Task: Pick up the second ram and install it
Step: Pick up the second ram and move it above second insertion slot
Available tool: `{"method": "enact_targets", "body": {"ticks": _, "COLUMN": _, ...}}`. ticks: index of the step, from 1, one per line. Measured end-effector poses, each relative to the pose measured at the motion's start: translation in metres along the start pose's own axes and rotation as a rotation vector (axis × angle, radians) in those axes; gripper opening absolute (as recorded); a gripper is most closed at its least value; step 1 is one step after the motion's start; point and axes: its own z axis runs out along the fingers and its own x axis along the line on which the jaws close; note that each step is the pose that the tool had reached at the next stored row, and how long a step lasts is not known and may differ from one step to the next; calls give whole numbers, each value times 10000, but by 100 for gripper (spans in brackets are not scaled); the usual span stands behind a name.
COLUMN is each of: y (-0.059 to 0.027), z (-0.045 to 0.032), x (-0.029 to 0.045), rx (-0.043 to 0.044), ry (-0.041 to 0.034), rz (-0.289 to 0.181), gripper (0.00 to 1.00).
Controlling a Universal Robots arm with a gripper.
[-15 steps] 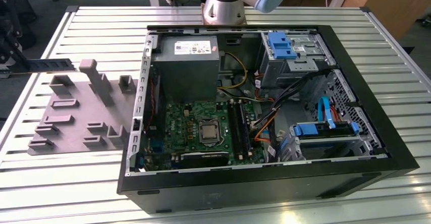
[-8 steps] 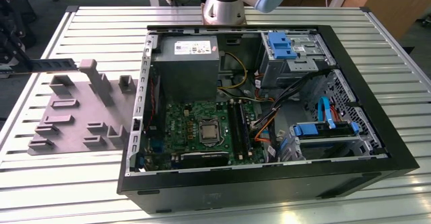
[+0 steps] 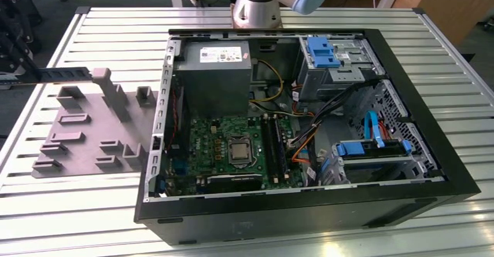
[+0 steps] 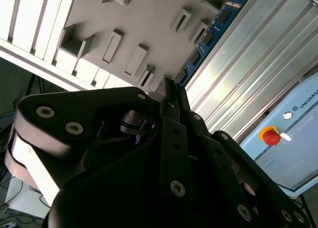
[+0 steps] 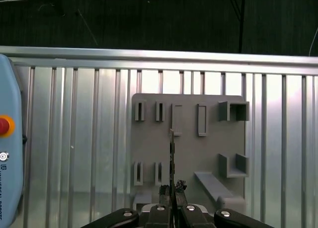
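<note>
End effector (image 5: 172, 189) clamped on second ram (image 5: 172, 151), fingers pinching it near the middle. Stick appears edge-on in first wrist view; second wrist view shows blue board face with dark chips. Ram is held over gray slotted fixture (image 5: 208, 148) lying on ribbed metal table (image 5: 74, 153); contact with fixture unclear. Exterior view: open computer case (image 3: 309, 210) just beside fixture, green motherboard (image 3: 208, 147) inside.
</note>
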Motion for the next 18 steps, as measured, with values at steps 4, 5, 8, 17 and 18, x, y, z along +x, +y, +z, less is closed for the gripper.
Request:
{"method": "enact_targets", "body": {"ticks": 4, "y": -27, "z": -1, "x": 0, "rx": -1, "ry": 0, "rz": 0, "gripper": 14}}
{"method": "enact_targets", "body": {"ticks": 5, "y": -33, "z": -1, "x": 0, "rx": 0, "ry": 0, "rz": 0, "gripper": 14}}
{"method": "enact_targets", "body": {"ticks": 8, "y": -51, "z": -1, "x": 0, "rx": 0, "ry": 0, "rz": 0, "gripper": 14}}
{"method": "enact_targets", "body": {"ticks": 17, "y": -104, "z": -2, "x": 1, "rx": 0, "ry": 0, "rz": 0, "gripper": 14}}
{"method": "enact_targets", "body": {"ticks": 18, "y": -110, "z": -2, "x": 1, "rx": 0, "ry": 0, "rz": -1, "gripper": 14}}
